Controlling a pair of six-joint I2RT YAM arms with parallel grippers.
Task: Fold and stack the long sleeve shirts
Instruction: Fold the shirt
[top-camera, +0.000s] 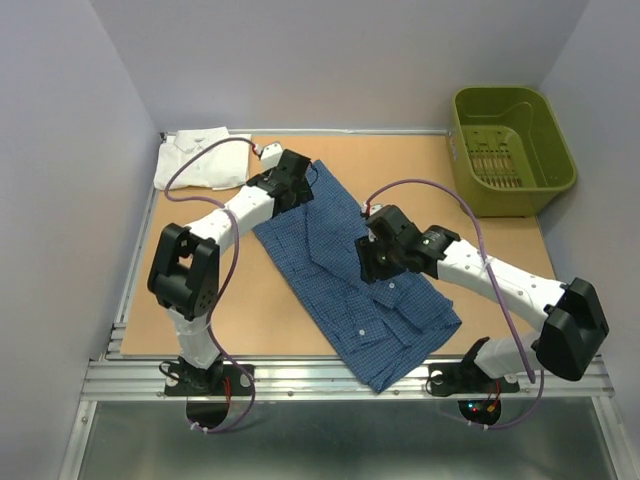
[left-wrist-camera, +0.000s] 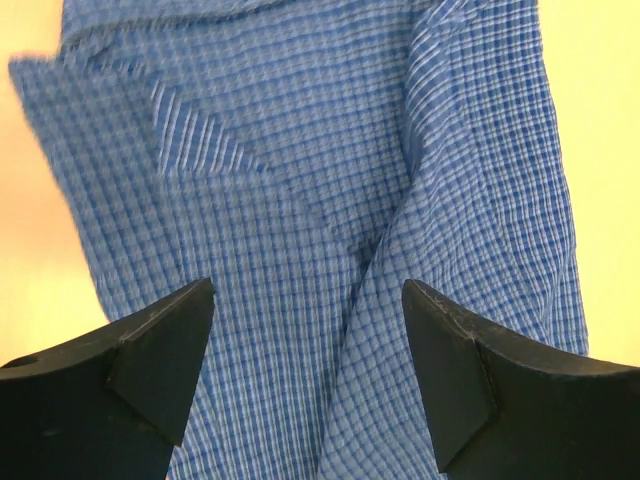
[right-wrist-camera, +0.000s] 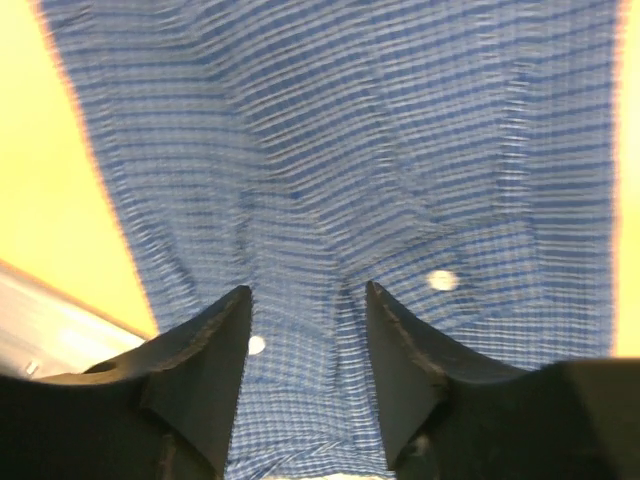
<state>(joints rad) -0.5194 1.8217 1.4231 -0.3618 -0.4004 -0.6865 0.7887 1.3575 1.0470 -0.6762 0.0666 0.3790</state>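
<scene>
Left hand (left-wrist-camera: 307, 290) and right hand (right-wrist-camera: 308, 290) gape over the blue shirt (top-camera: 320, 275) on the tan tabletop (top-camera: 265, 310) between grey walls (top-camera: 60, 150).

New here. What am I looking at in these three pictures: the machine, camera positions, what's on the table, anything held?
Two robot arms bolted at the near edge of a table. The wide picture is from a fixed camera above and behind them; the close-ups are from a camera on each wrist. A blue checked shirt lies flat mid-table, a folded white shirt far left, a green basket far right. Left hand and right hand hang open over it, seemingly holding nothing.
</scene>
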